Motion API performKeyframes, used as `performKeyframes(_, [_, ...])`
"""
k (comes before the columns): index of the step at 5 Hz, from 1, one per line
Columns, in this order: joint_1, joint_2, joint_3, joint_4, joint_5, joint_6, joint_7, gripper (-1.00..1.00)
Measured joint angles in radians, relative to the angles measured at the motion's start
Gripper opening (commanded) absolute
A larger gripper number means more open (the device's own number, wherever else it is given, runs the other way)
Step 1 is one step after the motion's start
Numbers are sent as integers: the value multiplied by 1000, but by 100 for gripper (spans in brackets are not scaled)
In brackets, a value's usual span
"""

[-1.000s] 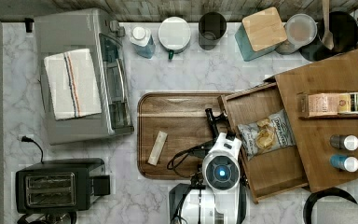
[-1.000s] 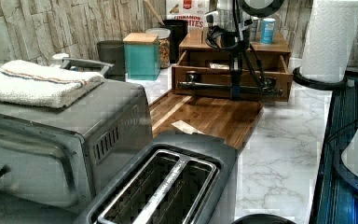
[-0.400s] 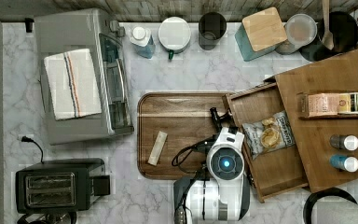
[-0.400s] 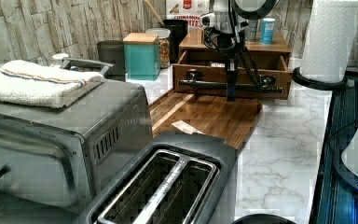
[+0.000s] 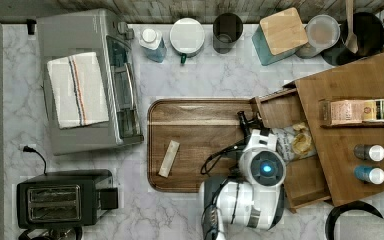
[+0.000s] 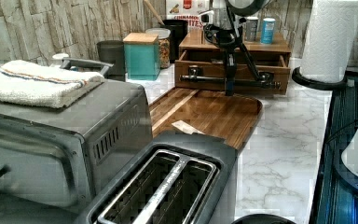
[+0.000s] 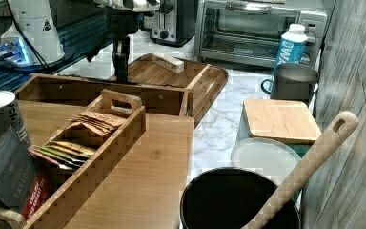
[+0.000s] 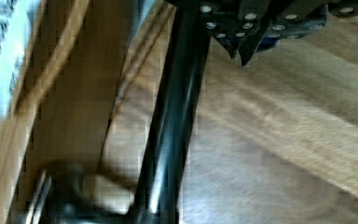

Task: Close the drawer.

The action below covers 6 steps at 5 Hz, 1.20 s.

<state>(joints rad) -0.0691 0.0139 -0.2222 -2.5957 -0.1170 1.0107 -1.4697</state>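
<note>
Drawer (image 5: 300, 172) is standing well out of the wooden organizer box (image 5: 352, 85), its front wall overhanging the edge of the dark wooden serving tray (image 5: 195, 145). A snack packet (image 5: 292, 142) is lying inside the drawer, just beyond the claw on the organizer side.

Claw (image 6: 230, 79) is hanging straight down at the drawer's front face, right against the long black bar handle (image 6: 228, 80). In the left view the fingers are reading as one dark vertical post crossing the bar, tip just above the tray. The wrist view is showing the bar handle running close past the claw, with the drawer front to one side and tray grain to the other. The claw is pressed together, not pinching the bar.

Progress, as judged: closing has not got far. A wide stretch of drawer floor is showing between the claw and the organizer body in the top view, and in the right view the drawer's front wall (image 7: 100, 93) is standing clearly forward of the organizer top. The approach appears done, since the claw is sitting at the handle on the outer side. What is left is most of the push, away from the tray, until the front sits flush with the box.

Risk, as judged: the drawer is lying slightly skewed on the marble bench (image 5: 190, 80), so an off-centre push may bind it.
</note>
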Motion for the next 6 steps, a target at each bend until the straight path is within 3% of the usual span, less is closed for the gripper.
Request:
performKeyframes(2, [-22,205,-109,193,118,117,-265,-100])
performKeyframes(3, [-18,262,-121,279,71,50,-237,-100])
performKeyframes(5, [45,268,-164,295,-28,33,-69,-100])
performKeyframes(6, [53,268,-172,297,-31,31,-67,-100])
